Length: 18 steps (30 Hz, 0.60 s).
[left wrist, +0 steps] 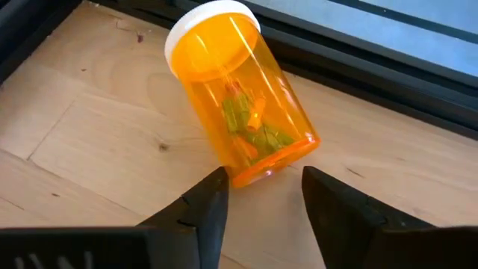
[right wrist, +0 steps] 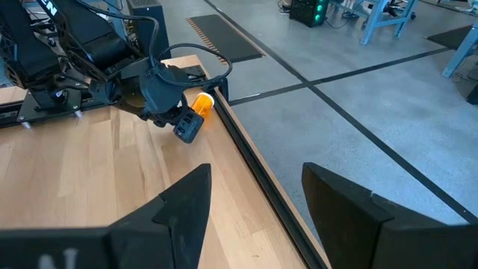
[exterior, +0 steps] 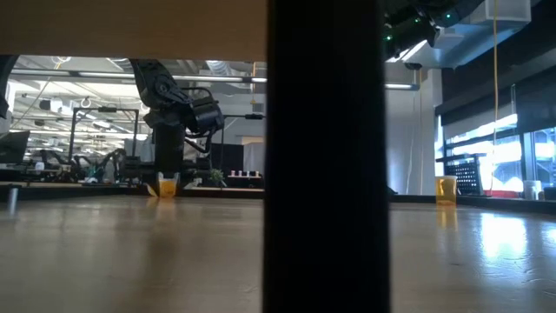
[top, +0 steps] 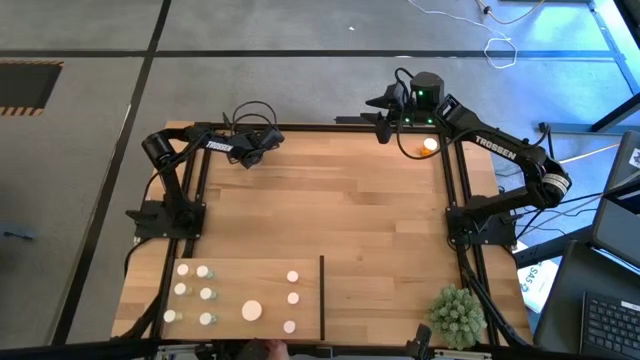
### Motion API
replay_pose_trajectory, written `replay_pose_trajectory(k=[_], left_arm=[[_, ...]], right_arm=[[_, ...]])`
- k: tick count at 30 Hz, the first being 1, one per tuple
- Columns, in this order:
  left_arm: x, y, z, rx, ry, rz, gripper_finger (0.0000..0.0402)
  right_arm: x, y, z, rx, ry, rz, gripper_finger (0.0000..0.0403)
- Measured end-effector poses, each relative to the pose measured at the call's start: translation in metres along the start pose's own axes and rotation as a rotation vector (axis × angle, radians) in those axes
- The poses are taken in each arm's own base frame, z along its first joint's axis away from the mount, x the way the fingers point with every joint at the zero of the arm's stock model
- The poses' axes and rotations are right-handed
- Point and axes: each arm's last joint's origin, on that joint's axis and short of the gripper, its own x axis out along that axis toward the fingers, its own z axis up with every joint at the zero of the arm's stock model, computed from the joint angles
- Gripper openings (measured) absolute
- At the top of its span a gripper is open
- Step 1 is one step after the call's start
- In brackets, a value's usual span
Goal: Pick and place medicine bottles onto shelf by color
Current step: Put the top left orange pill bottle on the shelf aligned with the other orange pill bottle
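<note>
Left gripper (left wrist: 258, 198) jaws part-open, empty, just short of the orange bottle (left wrist: 237, 96) tilted at the table's far edge; shutting early risks knocking it off the edge

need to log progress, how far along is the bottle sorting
Mostly done: ten white-capped bottles stand on the shelf, all left of its dark divider. In hand: the left claw sits at the table's far edge, its jaws apart, facing a tilted orange bottle that it has not gripped. Left: that bottle and another orange bottle at the far right corner under the right arm; the right claw is open and empty.
</note>
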Motion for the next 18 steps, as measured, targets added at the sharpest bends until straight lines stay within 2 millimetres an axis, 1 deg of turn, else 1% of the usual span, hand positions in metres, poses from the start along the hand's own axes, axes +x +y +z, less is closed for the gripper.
replay_pose_trajectory(k=[6,12,18], left_arm=[[-0.0006,-0.0002,-0.0007,0.002,0.000,-0.002,0.0135],[-0.0010,-0.0008,-0.0009,0.006,0.013,-0.004,0.0097],[-0.0041,-0.0065,0.0026,0.029,0.088,-0.008,0.0055]], right_arm=[[-0.0001,0.0000,0.0000,0.000,0.000,0.000,0.0213],[0.0000,0.0000,0.0000,0.000,0.000,0.000,0.0213],[-0.0001,-0.0001,0.0000,0.000,0.000,0.000,0.0213]])
